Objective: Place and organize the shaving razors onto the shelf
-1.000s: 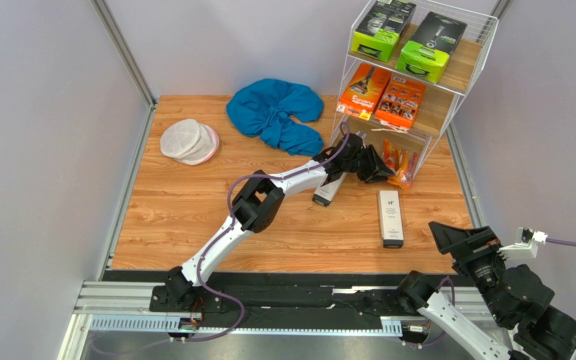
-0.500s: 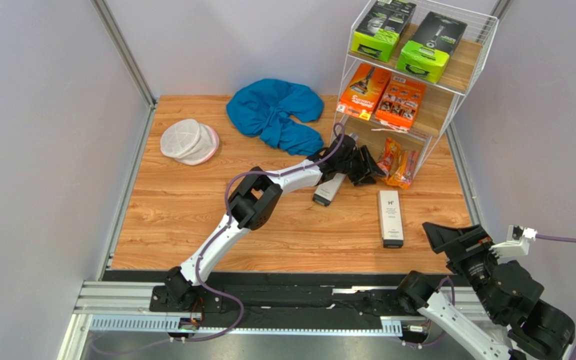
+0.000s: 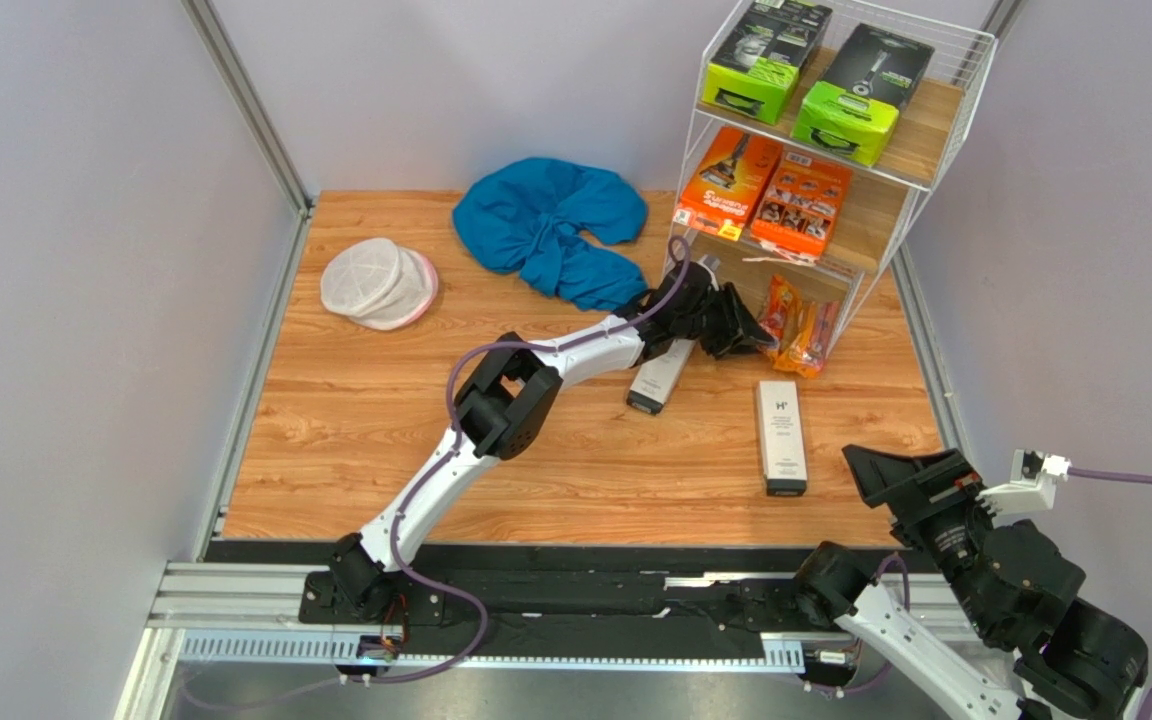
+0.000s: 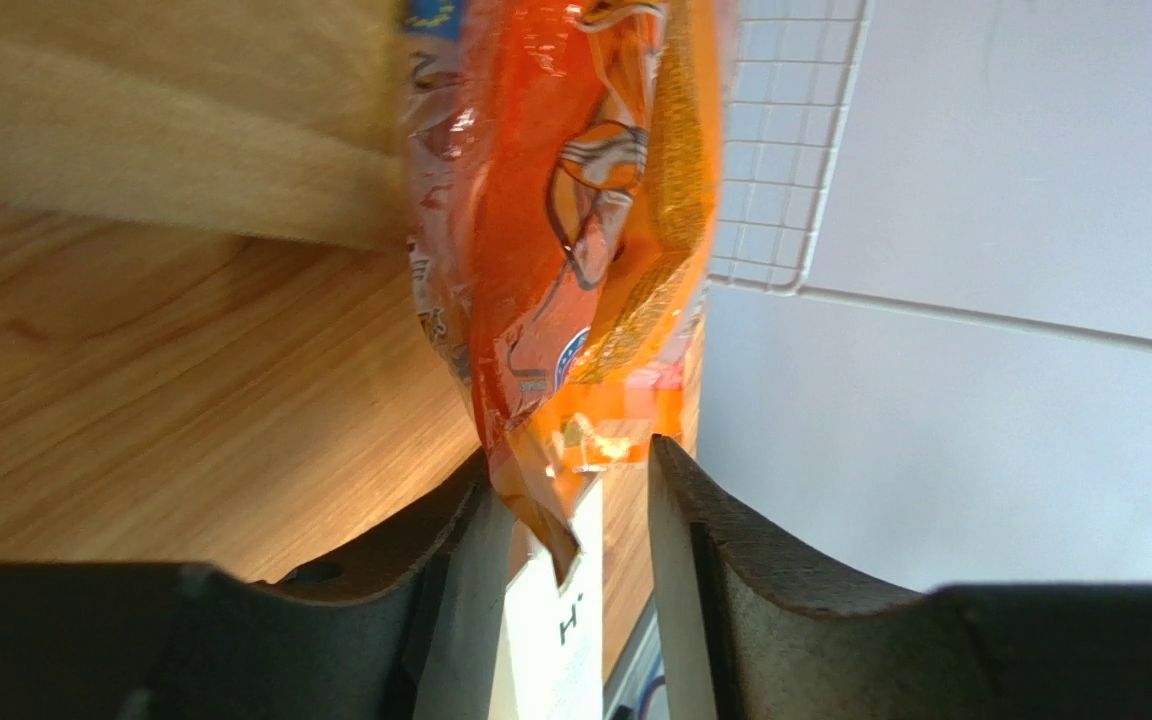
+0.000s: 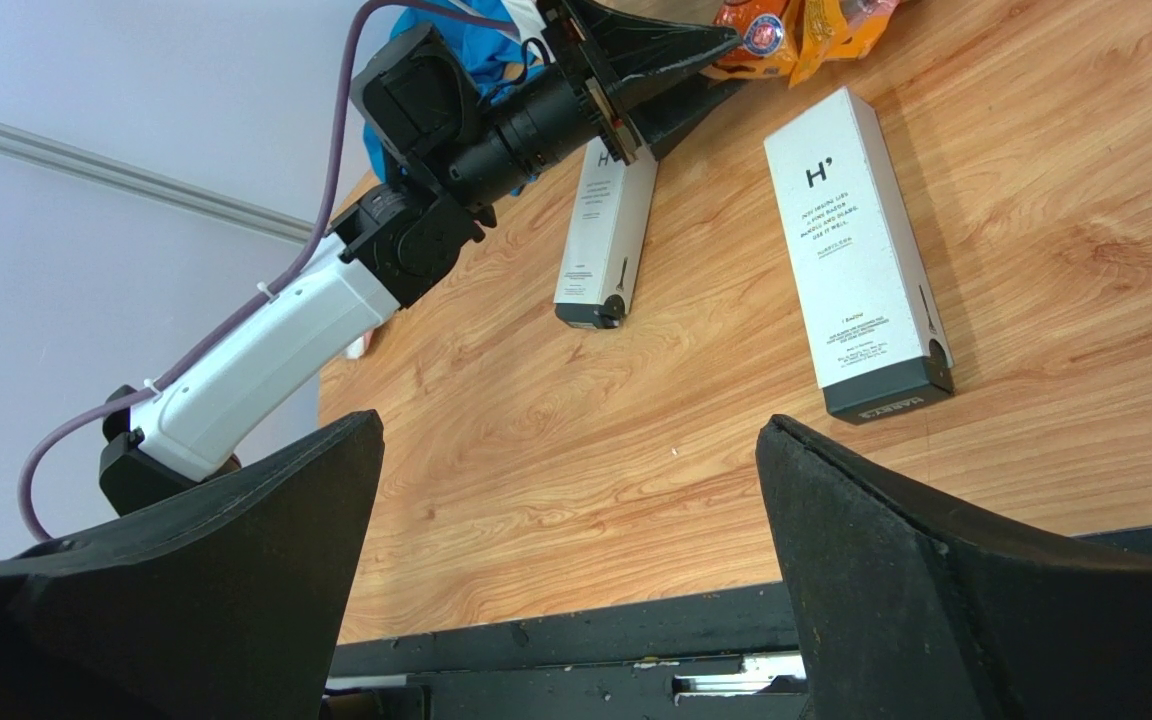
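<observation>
Now the left gripper [image 4: 567, 495] is partly open around the end of an orange bag [image 4: 582, 225] at the bottom tier of the shelf [image 3: 880, 222]. A white box [image 3: 782, 435] lies on the counter [image 3: 387, 435] near the shelf, and a second box [image 3: 657, 378] lies under the left arm. Green boxes [image 3: 766, 57] sit on the top tier and orange cartons [image 3: 729, 180] on the middle one. The right gripper [image 5: 567, 495] hangs with its jaws wide apart over the counter's near edge.

Lilac walls [image 3: 86, 225], light wooden tabletop [image 3: 372, 435]
</observation>
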### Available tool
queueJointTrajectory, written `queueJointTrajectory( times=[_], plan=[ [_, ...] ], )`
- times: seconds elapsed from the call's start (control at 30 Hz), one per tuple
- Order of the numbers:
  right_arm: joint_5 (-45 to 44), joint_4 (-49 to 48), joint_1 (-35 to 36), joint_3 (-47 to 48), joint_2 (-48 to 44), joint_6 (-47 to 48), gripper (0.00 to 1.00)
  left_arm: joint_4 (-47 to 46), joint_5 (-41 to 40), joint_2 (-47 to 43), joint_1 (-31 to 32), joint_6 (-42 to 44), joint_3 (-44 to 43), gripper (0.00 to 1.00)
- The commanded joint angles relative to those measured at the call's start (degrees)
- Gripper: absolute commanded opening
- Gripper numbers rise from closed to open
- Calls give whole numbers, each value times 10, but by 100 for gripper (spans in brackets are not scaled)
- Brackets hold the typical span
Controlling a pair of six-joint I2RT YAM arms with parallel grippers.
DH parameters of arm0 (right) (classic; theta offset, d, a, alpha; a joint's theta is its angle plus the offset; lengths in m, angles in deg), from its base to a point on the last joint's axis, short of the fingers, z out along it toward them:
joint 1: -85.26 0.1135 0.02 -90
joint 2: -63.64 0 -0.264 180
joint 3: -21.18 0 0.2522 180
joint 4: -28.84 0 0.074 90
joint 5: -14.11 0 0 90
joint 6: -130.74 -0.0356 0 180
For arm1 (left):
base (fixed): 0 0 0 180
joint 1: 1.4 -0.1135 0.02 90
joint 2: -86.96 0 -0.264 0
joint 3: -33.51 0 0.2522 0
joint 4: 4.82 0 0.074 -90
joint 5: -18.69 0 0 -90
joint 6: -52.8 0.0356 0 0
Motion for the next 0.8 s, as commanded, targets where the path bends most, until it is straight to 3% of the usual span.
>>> queueJointTrajectory(
  times=[0.0, 0.2, 0.43, 0.77],
  plan=[
    [-2, -2, 5, 7, -38, -11, 100, -49, -1, 11, 3, -18, -41, 45],
    [-1, 7, 5, 13, -39, -11, 100, -25, 11, 53, 7, -28, -119, 46],
    [5, 1, 5, 6, -39, -11, 100, -52, -23, -40, 2, 7, 37, 56],
    [19, -15, 5, -6, -39, -9, 100, -109, -23, -142, -2, 39, 169, 57]
  ],
)
